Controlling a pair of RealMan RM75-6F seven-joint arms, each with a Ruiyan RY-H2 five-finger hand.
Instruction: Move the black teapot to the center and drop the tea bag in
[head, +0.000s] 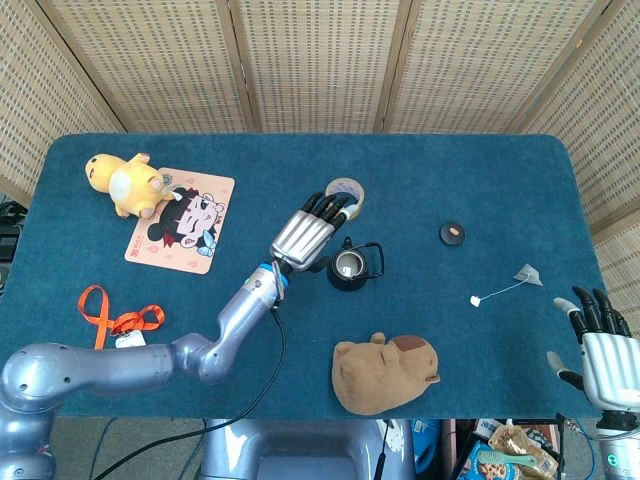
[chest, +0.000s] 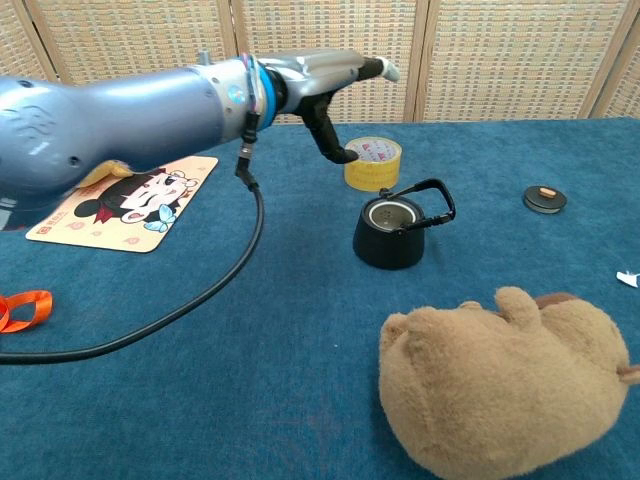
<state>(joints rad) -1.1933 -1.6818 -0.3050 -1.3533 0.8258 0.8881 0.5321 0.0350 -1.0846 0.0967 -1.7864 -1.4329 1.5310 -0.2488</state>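
The black teapot (head: 349, 269) (chest: 391, 231) stands lidless near the middle of the blue table, its wire handle tipped toward the right. My left hand (head: 307, 232) (chest: 322, 85) hovers up and to the left of it, fingers spread, holding nothing. The tea bag (head: 527, 274) lies at the right side with its string running to a white tag (head: 474, 300). My right hand (head: 601, 349) stays raised at the front right edge, fingers apart and empty. The pot's round lid (head: 452, 233) (chest: 544, 198) lies apart on the table.
A yellow tape roll (head: 348, 191) (chest: 372, 163) sits just behind the teapot. A brown plush (head: 382, 373) (chest: 500, 380) lies in front of it. At the left are a cartoon mat (head: 181, 219), a yellow plush (head: 122, 181) and an orange lanyard (head: 112, 321).
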